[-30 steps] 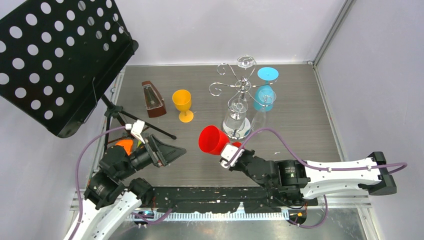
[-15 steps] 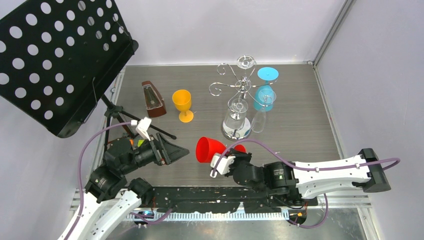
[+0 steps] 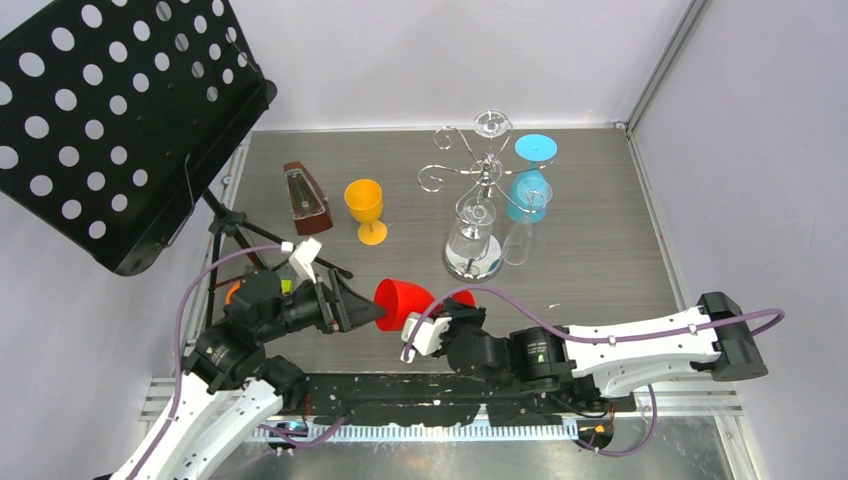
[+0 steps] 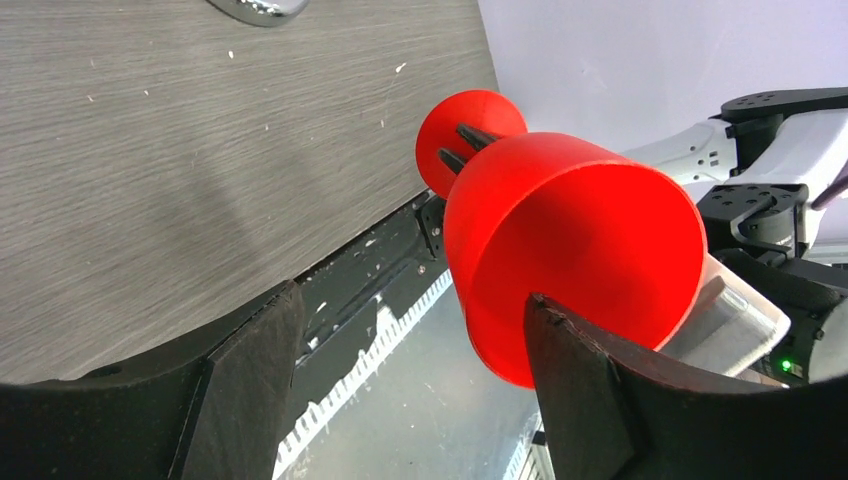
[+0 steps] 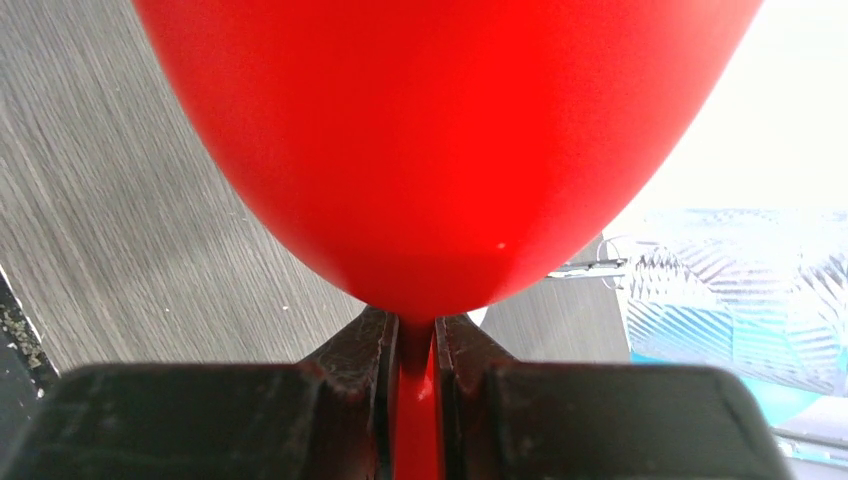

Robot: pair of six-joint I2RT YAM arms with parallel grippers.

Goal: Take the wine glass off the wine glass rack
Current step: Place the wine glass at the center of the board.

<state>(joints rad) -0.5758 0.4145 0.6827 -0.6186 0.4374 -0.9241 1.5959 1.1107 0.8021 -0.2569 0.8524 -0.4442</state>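
Observation:
My right gripper (image 3: 438,312) is shut on the thin stem of a red wine glass (image 3: 400,302), which it holds on its side near the table's front edge, bowl pointing left. In the right wrist view both pads clamp the red stem (image 5: 415,380) just under the bowl (image 5: 440,130). My left gripper (image 3: 370,311) stands open right at the bowl's mouth. In the left wrist view the red wine glass (image 4: 570,230) sits just past the right fingertip (image 4: 560,350), with nothing gripped. The chrome wine glass rack (image 3: 487,172) stands at the back, holding clear glasses and a blue one (image 3: 528,188).
A yellow goblet (image 3: 365,206) and a brown metronome (image 3: 306,198) stand on the table's left part. A black perforated music stand (image 3: 110,110) overhangs the far left, its tripod legs (image 3: 240,232) reaching toward my left arm. The rack's mirrored base (image 3: 472,262) lies behind the red glass.
My right arm has carried the red glass left and nearer the front edge. My left gripper has moved right until its tips meet the bowl's mouth.

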